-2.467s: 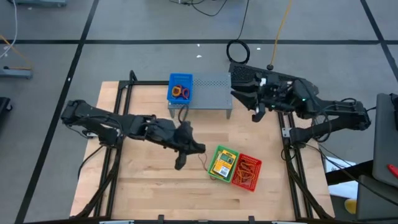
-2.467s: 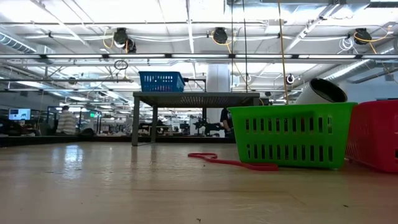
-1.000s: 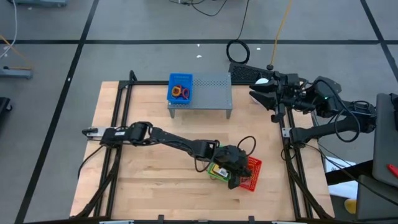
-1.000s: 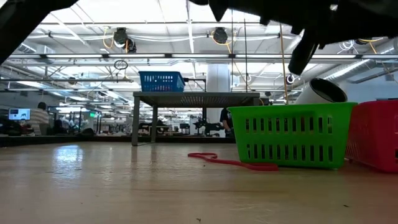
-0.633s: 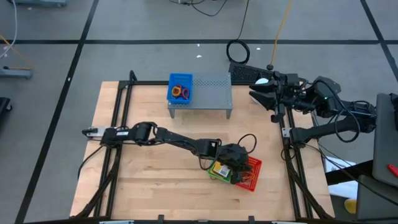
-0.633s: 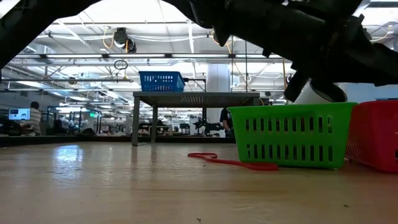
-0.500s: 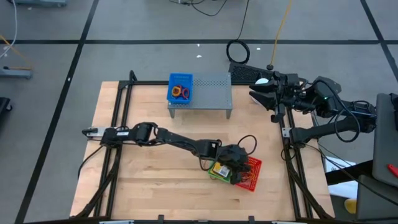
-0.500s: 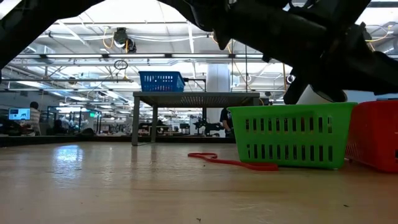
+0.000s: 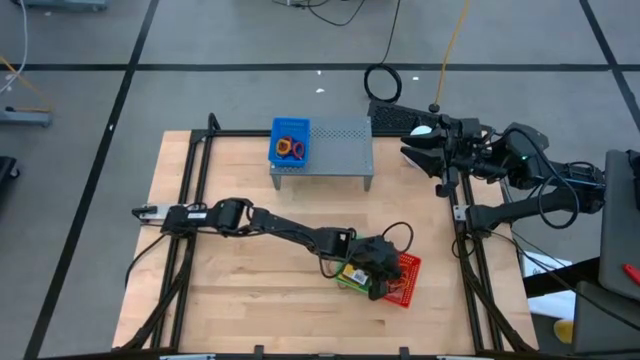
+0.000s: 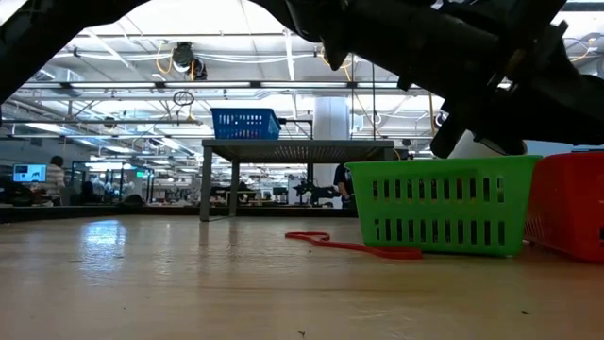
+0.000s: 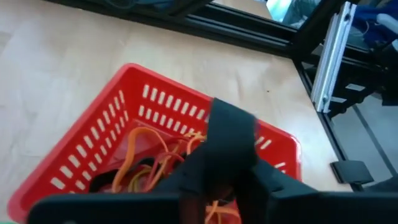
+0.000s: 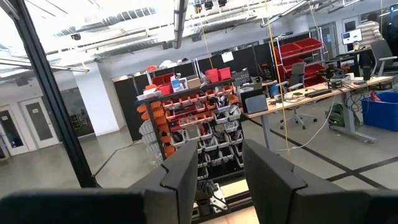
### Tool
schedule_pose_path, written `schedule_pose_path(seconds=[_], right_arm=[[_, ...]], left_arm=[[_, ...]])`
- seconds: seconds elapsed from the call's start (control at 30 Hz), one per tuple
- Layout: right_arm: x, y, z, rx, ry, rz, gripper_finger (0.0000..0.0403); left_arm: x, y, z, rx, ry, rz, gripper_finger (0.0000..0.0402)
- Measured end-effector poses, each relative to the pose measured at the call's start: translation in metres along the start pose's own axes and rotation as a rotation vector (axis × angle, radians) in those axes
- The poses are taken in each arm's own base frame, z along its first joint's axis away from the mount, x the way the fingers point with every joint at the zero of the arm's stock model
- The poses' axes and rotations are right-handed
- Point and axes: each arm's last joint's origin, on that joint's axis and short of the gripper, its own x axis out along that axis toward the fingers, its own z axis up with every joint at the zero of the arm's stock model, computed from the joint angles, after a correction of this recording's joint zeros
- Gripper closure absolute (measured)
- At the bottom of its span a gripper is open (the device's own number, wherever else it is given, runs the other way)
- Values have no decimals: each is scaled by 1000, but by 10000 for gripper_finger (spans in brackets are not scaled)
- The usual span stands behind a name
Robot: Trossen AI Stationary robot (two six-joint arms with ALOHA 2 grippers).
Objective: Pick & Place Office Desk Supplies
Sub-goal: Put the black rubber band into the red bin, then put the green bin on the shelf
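- High view: left gripper (image 9: 383,283) reaching across wooden table (image 9: 240,300), poised over red basket (image 9: 404,281) beside green basket (image 9: 352,273) holding a yellow packet (image 9: 352,275) with white label.
- Left wrist view: dark fingers (image 11: 231,134) close together above orange rubber bands (image 11: 146,165) lying inside the red basket; cannot tell whether anything is pinched.
- Blue basket (image 9: 290,141) with coloured rings on grey perforated shelf (image 9: 340,150) at table's far edge.
- Low view: a red band (image 10: 354,246) lying on tabletop just beside green basket.
- Right gripper (image 9: 412,150) raised off table's far right corner, fingers (image 12: 186,171) parted, holding nothing.
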Motion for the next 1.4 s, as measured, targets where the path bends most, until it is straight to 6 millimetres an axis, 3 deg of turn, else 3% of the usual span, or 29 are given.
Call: schedule_pose_path(seconds=[0.27,0.5,0.77,1.03,1.23,1.4], right_arm=[[0,0,0,4,-5,2,282],[0,0,1,6,-6,2,282],[0,0,1,28,-5,6,282],[0,0,1,28,-5,6,282],[0,0,1,28,-5,6,282],[-3,0,2,11,-12,9,282]], left_arm=[[0,2,-7,-23,68,39,245],[0,2,-6,-49,57,37,201],[-1,1,4,-127,-13,-52,190],[-13,-12,34,-76,-27,-95,190],[-34,-19,61,-67,36,23,190],[-62,-21,77,-174,96,92,190]])
